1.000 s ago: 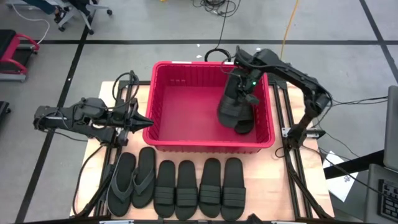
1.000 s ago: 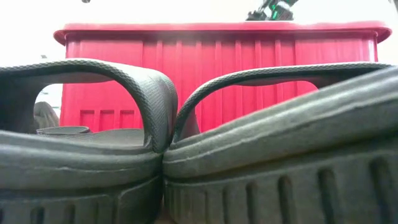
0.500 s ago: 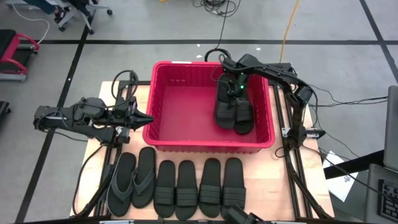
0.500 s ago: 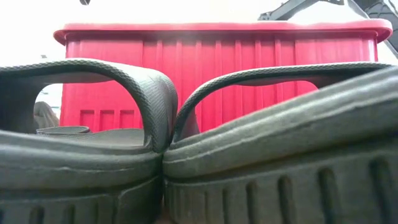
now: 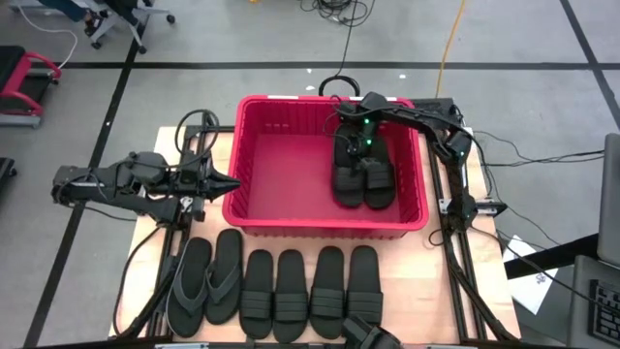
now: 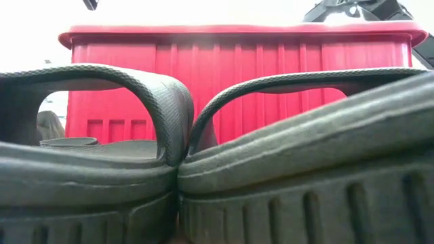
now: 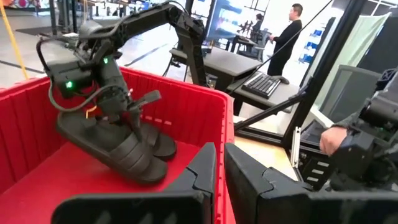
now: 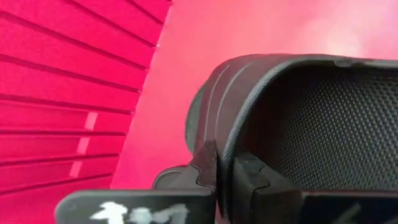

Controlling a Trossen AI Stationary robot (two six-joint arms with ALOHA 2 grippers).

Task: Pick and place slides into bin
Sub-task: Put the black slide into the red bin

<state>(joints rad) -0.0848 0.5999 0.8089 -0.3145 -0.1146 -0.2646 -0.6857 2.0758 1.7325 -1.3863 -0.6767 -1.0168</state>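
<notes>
Placement step. In the high view the right hand (image 5: pixel 365 147) sits low inside the bin (image 5: pixel 254 219), right of frame centre, its fingers pinched on the edge of a black slide (image 5: pixel 349 173). The left wrist view shows that slide (image 7: pixel 115 144) tilted, one end resting on the bin floor and the other held up by the hand; a second slide (image 5: pixel 379 180) lies just beside it, already in the bin. The right wrist view confirms the closed fingers nipping the rim of the held slide (image 8: pixel 298 118) just above the red floor.

The left hand (image 5: pixel 221 187) waits at the left of the frame, just outside the bin's left wall, its fingers close together and holding nothing.

On the surface, along the lower edge of the high view, four more slides (image 5: pixel 309 292) lie side by side with a flip-flop pair (image 5: pixel 206 281) to their left.

Judged next requirement: lower the raised end until the slide lies flat, release the pinch, then lift clear of the bin wall before reaching for the row below.
</notes>
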